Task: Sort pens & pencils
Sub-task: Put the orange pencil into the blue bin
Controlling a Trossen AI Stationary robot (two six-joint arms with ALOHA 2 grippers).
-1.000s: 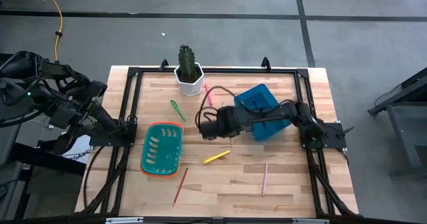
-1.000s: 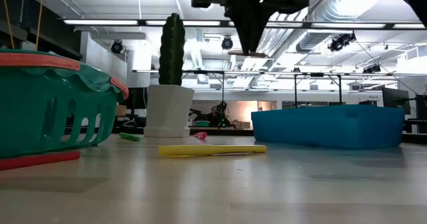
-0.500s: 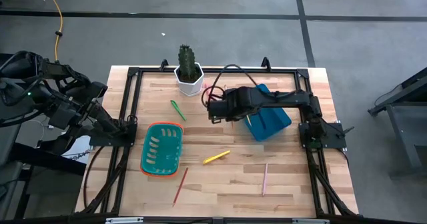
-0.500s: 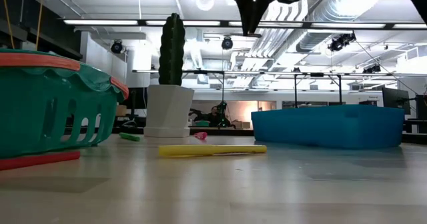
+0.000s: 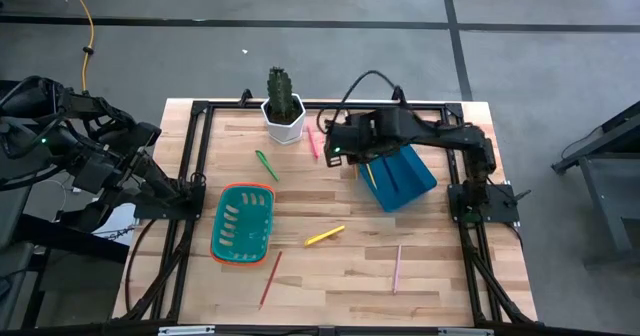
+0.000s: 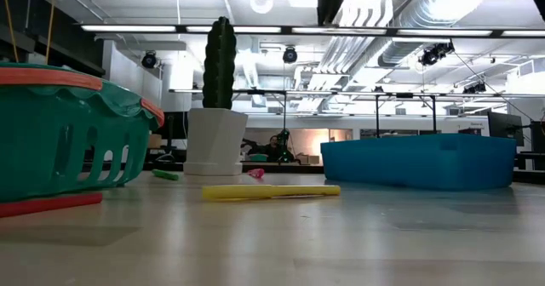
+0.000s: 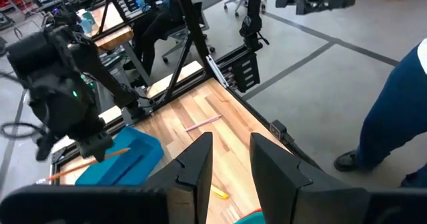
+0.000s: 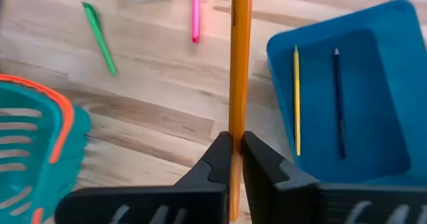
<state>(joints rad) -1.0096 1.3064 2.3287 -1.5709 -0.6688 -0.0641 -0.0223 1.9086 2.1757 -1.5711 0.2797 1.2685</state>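
Note:
My right gripper (image 8: pixel 235 151) hangs high over the table's far middle, by the blue bin (image 5: pixel 400 176), shut on an orange pencil (image 8: pixel 237 57). A yellow pencil (image 8: pixel 297 97) and a dark one (image 8: pixel 339 97) lie in the bin. The green pen (image 5: pixel 266 165), pink pen (image 5: pixel 311 141) and yellow pen (image 5: pixel 324 236) lie flat on the wood. A reddish pencil (image 5: pixel 270 279) and a salmon pencil (image 5: pixel 397 268) lie near the front. My left gripper (image 7: pixel 230 141) waits, raised off the table's left edge, open with nothing between its fingers. My right gripper pinches the orange pencil's shaft (image 8: pixel 235 127) between its two fingers, which come from above and slant down. The pencil passes through the gap and reaches well out beyond the fingertips. It is lifted clear of the table and bin.
A teal basket with an orange rim (image 5: pixel 242 223) stands at the left middle. A cactus in a white pot (image 5: pixel 283 106) stands at the far edge beside the pink pen. A black frame (image 5: pixel 200 106) edges the table. A person's leg (image 7: pixel 400 111) shows beyond the table.
My right gripper has risen and gone toward the table's far edge, carrying the orange pencil from above the table's middle to beside the blue bin's far left corner. In the low view it has climbed almost out of the picture's top.

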